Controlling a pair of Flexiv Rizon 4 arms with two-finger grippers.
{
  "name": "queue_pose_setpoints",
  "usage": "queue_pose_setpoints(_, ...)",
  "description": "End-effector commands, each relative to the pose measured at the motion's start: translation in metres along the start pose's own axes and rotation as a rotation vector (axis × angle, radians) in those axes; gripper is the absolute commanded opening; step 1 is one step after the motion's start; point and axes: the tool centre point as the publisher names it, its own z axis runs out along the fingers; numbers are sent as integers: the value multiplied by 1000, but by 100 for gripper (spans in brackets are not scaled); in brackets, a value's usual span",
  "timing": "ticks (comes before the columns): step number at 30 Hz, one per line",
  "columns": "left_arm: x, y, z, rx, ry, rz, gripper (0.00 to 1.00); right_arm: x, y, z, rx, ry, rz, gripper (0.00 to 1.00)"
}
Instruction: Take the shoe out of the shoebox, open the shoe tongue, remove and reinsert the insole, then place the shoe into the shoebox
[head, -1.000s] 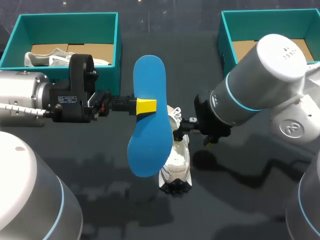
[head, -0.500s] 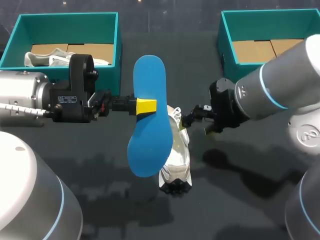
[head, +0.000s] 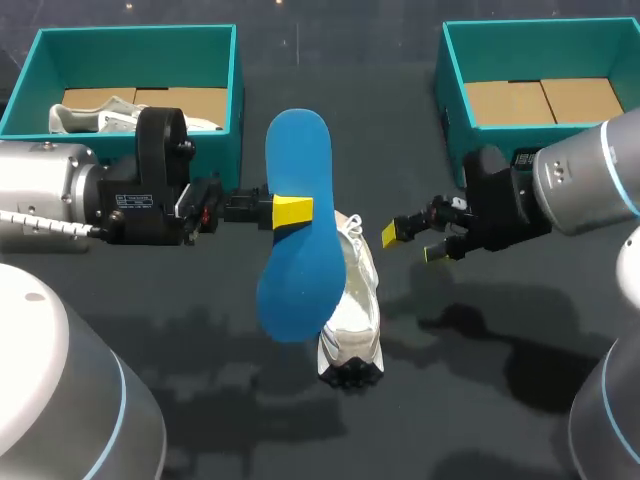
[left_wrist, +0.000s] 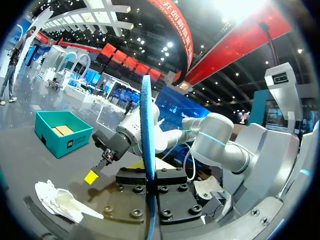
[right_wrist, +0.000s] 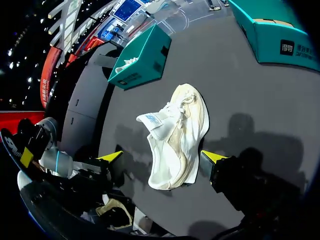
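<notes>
**Head view: insole pinched aloft, shoe lying free on the table**

Left gripper (head: 290, 212) first: its yellow tips are clamped on the blue insole (head: 298, 270), biting it at mid-length on one long edge. The insole is up off the table, broad blue face turned up to the overhead camera. Its long axis runs from far side to near side, square across the fingers, and the near end looks the wider. From the left wrist camera the insole (left_wrist: 147, 125) shows edge-on, a thin blue blade rising straight out from between the fingers.

Over to the right gripper (head: 412, 243): fingers spread wide and holding nothing, drawing up and away from the shoe and clear of it. On its own wrist camera the right gripper (right_wrist: 161, 157) shows both yellow tips well apart, with the shoe ahead of them.

The white shoe (head: 352, 305) lies on the dark table (head: 480, 400), partly tucked under the insole's near end. Its long axis also runs far to near, nearly parallel with the insole. The laces sit at the far end and dark sole tread shows at the near end. The tongue is pulled out to one side in the right wrist view. Toe from heel, I cannot call.

Further out, two teal shoeboxes sit at the far corners. The left shoebox (head: 135, 32) holds a second white shoe (head: 95, 115); the right shoebox (head: 452, 85) shows its cardboard floor.
</notes>
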Motion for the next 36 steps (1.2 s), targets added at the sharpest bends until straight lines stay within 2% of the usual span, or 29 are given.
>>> queue_pose_setpoints(1, -8, 0, 3, 33, 0, 111, 0, -1, 8, -12, 23, 84, 39, 100)
queue_pose_setpoints(6, -20, -6, 2, 69, -17, 407, 0, 8, 16, -21, 34, 124, 64, 100)
queue_pose_setpoints(10, -42, -8, 4, 87, -97, 794, 0, 17, 21, -31, 36, 209, 33, 100)
queue_pose_setpoints(19, -42, -8, 4, 87, -97, 794, 0, 20, 22, -34, 30, 215, 27, 100)
queue_pose_setpoints(22, -47, 1, 6, 103, -102, 914, 0, 20, 23, -34, 34, 232, 33, 100)
queue_pose_setpoints(28, -66, 5, 12, 138, -85, 1197, 0, 21, 34, -48, 41, 288, 124, 100)
queue_pose_setpoints(31, -77, 15, 15, 69, -48, 1500, 0, 24, 40, -53, 70, 340, 113, 100)
queue_pose_setpoints(36, -77, 15, 15, 69, -48, 1500, 0, 25, 41, -55, 73, 324, 110, 100)
